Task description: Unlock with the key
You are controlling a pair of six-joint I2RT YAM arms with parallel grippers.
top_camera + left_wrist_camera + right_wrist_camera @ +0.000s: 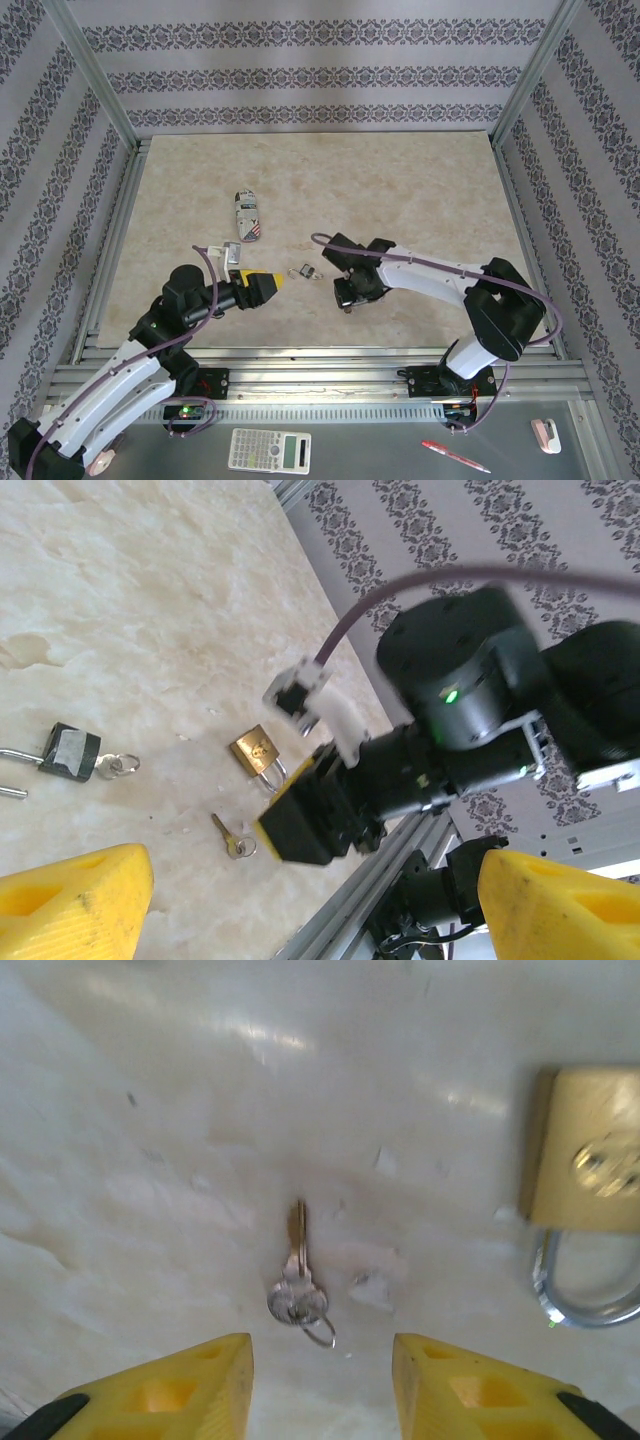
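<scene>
The key (297, 1278), small, pale metal and on a little ring, lies flat on the table just ahead of my right gripper (320, 1375). That gripper's yellow fingers (170, 1390) stand apart with nothing between them. Seen from the left wrist, the key (231, 837) rests next to the right gripper (300, 825), near the brass padlock (254, 751). The brass padlock (585, 1150) also sits to the right of the key. A dark-grey padlock (68, 752) lies farther left. My left gripper (268, 284) is open and holds nothing.
The dark-grey padlock (303, 271) lies between the two grippers. A small patterned can (247, 215) lies farther back on the table. The metal rail (320, 360) runs along the table's near edge. A calculator (270, 450) and a red pen (455, 457) lie below it.
</scene>
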